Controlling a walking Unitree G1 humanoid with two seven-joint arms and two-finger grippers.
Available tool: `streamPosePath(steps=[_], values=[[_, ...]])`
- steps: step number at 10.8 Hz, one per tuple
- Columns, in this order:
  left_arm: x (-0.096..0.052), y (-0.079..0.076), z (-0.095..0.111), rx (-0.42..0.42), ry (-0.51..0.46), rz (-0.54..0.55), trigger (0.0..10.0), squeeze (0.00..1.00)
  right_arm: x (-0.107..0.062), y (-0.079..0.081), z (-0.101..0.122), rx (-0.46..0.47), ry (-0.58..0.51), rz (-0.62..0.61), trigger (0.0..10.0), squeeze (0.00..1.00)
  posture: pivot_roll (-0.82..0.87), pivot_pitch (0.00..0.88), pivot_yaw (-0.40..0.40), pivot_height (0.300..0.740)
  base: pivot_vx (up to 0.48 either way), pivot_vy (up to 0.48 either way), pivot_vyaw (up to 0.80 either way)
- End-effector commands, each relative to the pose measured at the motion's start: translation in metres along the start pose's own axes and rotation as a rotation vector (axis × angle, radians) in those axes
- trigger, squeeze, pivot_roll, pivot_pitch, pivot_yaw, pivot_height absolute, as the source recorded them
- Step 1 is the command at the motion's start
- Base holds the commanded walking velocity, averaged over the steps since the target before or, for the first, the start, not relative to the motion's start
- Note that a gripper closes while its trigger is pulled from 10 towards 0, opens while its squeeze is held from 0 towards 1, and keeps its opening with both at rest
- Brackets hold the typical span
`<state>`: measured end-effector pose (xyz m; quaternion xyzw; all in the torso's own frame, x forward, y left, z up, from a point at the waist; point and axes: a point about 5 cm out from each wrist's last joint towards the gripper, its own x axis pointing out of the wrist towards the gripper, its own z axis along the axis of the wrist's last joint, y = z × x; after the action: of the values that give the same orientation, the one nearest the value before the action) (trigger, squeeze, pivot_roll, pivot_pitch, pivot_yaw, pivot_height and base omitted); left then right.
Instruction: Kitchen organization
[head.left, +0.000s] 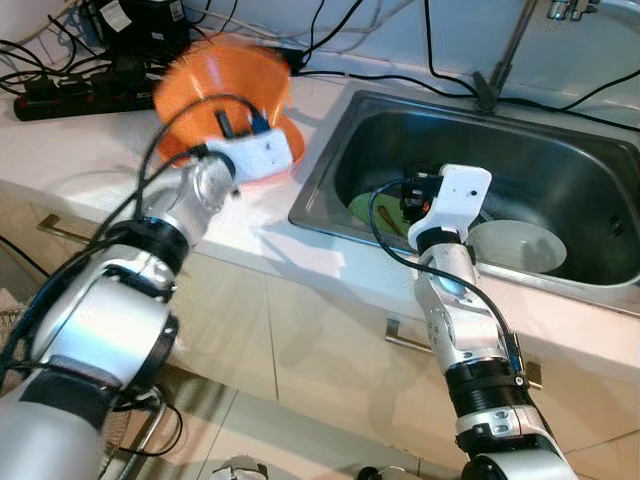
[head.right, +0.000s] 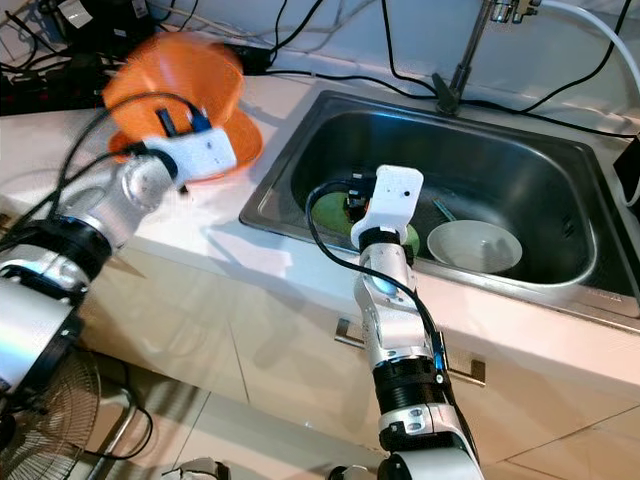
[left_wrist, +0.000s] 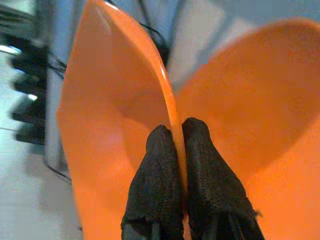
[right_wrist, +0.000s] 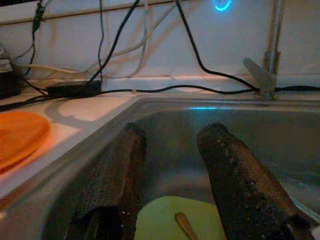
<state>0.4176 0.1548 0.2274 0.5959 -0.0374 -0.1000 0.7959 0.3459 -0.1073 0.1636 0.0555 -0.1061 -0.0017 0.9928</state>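
My left gripper (head.left: 242, 122) is shut on the rim of an orange bowl (head.left: 225, 85), which it holds tilted and motion-blurred above the white counter (head.left: 90, 160). In the left wrist view its black fingers (left_wrist: 160, 165) pinch the thin orange rim (left_wrist: 167, 95). A second orange dish (head.right: 245, 140) lies on the counter just under the bowl. My right gripper (right_wrist: 172, 135) stands open over the steel sink (head.left: 330, 150), well above a green plate (right_wrist: 170, 220) with a spoon (right_wrist: 184, 225) on it. A white bowl (head.left: 515, 247) sits in the sink to the right of that gripper.
A faucet (head.left: 500, 60) rises behind the sink. Black cables (head.left: 400, 80) run along the back of the counter. A power strip (head.left: 60, 100) and black devices crowd the back left corner. Cabinet fronts with handles (head.left: 400, 340) are below the counter edge.
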Motion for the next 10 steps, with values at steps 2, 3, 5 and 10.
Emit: streamPosePath(steps=[2,3,5,10], values=[[-0.002,-0.003,0.019,0.001,-0.115,0.055,0.0,0.00,0.003,0.003,0.002,0.003,0.000,0.009,10.0,0.00,0.05,0.053,-0.025,0.740,0.000,0.000,0.00],[-0.004,-0.004,0.026,0.006,-0.158,0.069,0.0,0.00,0.003,0.003,0.003,0.005,-0.003,0.009,10.0,0.00,0.05,0.052,-0.024,0.740,0.000,0.000,0.00],[-0.013,-0.012,0.055,0.023,-0.312,0.073,10.0,0.00,0.007,0.004,0.011,0.061,-0.016,0.012,10.0,0.00,0.05,0.042,-0.026,0.740,0.000,0.000,0.00],[-0.028,-0.052,0.080,-0.027,-0.376,-0.017,10.0,0.00,0.019,0.012,0.061,0.403,-0.080,0.081,10.0,1.00,0.04,0.030,-0.025,0.740,0.000,0.000,0.00]])
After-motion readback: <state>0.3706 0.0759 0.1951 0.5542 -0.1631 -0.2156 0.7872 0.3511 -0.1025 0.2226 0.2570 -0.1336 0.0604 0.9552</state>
